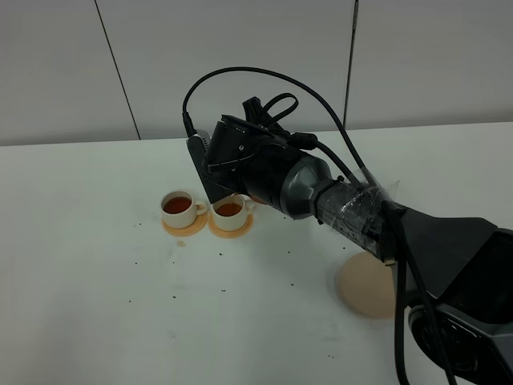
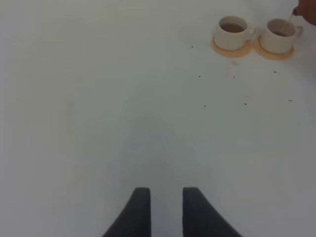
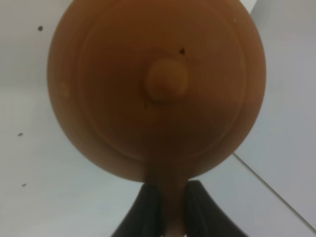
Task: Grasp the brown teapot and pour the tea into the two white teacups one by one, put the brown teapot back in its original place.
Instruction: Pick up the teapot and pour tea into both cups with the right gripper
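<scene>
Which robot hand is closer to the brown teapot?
The right one. The right fingers pinch the brown teapot by its handle. The left fingers hang over the table, far away from the teapot.

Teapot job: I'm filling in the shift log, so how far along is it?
Done: tea shows in the left-hand teacup and the right-hand teacup. In hand: the right gripper holds the brown teapot by its handle, up beside the cups. Left: setting it back on the large beige coaster, which lies bare.
</scene>
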Controlling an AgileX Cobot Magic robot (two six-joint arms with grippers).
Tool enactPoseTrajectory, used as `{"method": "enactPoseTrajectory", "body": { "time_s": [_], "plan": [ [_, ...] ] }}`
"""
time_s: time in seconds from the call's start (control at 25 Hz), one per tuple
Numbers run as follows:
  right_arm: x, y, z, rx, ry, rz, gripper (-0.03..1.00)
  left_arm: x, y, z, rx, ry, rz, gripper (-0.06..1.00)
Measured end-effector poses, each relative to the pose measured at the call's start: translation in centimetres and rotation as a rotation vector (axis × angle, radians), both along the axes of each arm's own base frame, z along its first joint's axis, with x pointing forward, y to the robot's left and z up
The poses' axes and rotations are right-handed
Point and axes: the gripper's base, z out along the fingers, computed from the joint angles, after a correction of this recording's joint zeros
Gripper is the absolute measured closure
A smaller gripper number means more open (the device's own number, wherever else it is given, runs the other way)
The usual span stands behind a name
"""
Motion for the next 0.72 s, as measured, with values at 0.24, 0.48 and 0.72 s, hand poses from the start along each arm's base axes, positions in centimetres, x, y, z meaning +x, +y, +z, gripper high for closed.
{"method": "enactPoseTrajectory", "body": {
  "time_s": [0.24, 0.48, 0.72],
  "plan": [
    [0.0, 0.01, 0.0, 0.001, 0.0, 0.001, 0.87, 0.0, 0.0, 0.0, 0.0, 0.0, 0.0, 0.71],
    [0.01, 0.02, 0.0, 0.001, -0.001, 0.001, 0.87, 0.0, 0.0, 0.0, 0.0, 0.0, 0.0, 0.71],
    [0.02, 0.03, 0.01, 0.002, -0.002, 0.003, 0.87, 0.0, 0.0, 0.0, 0.0, 0.0, 0.0, 0.71]
  ]
}}
